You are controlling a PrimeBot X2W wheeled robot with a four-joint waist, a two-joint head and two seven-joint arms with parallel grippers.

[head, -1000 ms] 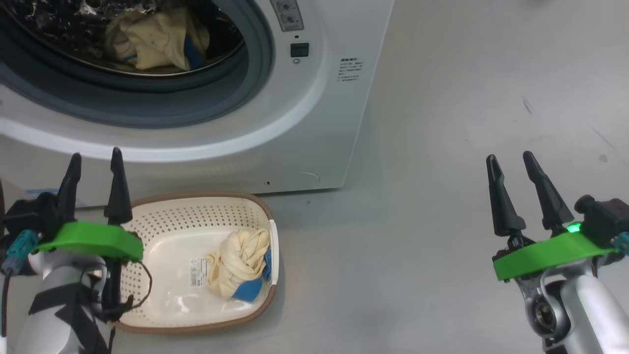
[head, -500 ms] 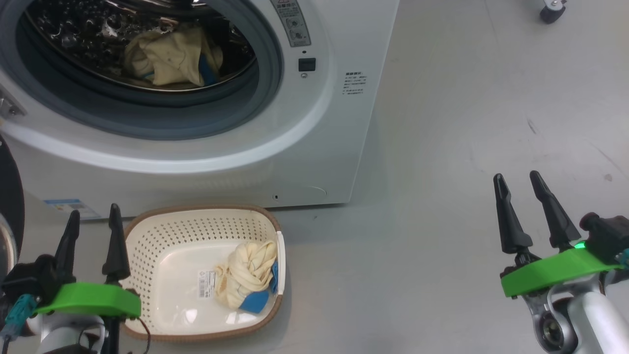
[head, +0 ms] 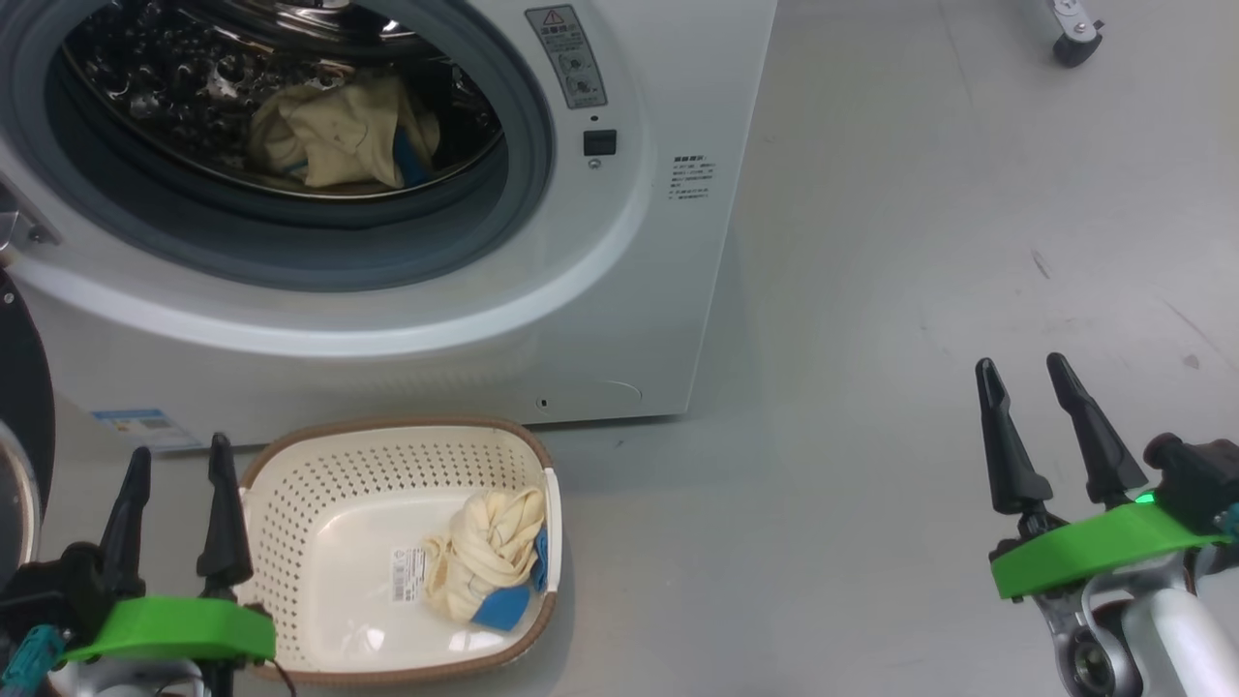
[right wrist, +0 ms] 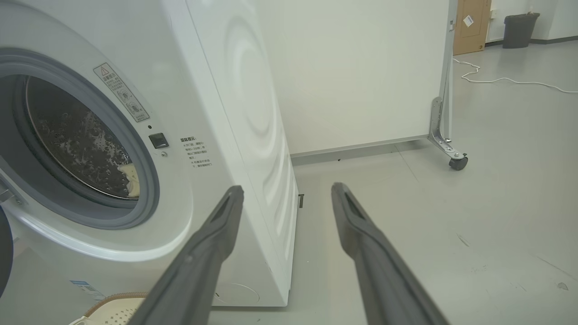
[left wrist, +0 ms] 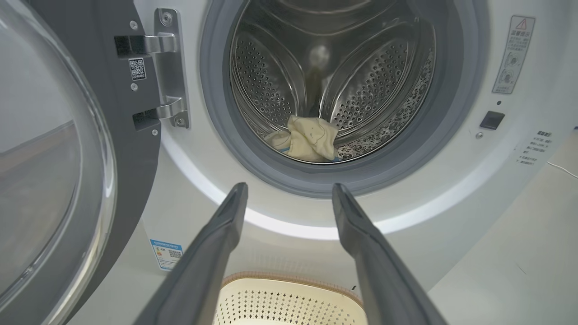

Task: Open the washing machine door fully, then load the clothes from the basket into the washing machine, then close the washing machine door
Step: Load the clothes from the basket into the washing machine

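The white washing machine (head: pixel 619 290) stands with its door (left wrist: pixel 54 158) swung wide to the left, glass porthole facing me. One cream-yellow garment (head: pixel 339 136) with a blue patch lies in the steel drum (left wrist: pixel 361 90). The other garment (head: pixel 489 566) lies twisted at the right end of the basket (head: pixel 319 484) on the floor before the machine. My left gripper (head: pixel 181 445) is open and empty beside the basket's left rim, its fingers (left wrist: pixel 216 243) pointing at the drum opening. My right gripper (head: pixel 1019 360) is open and empty over bare floor, far to the right.
A white wheeled panel with a caster (right wrist: pixel 457 161) stands behind and to the right of the machine. A white cable (right wrist: pixel 496 81) trails on the grey floor beyond it, near a dark bin (right wrist: pixel 519 29).
The head camera has tilted up, so more of the drum shows. My left gripper has drawn back towards me, from beside the basket's far rim to its left side. Both grippers stay open.
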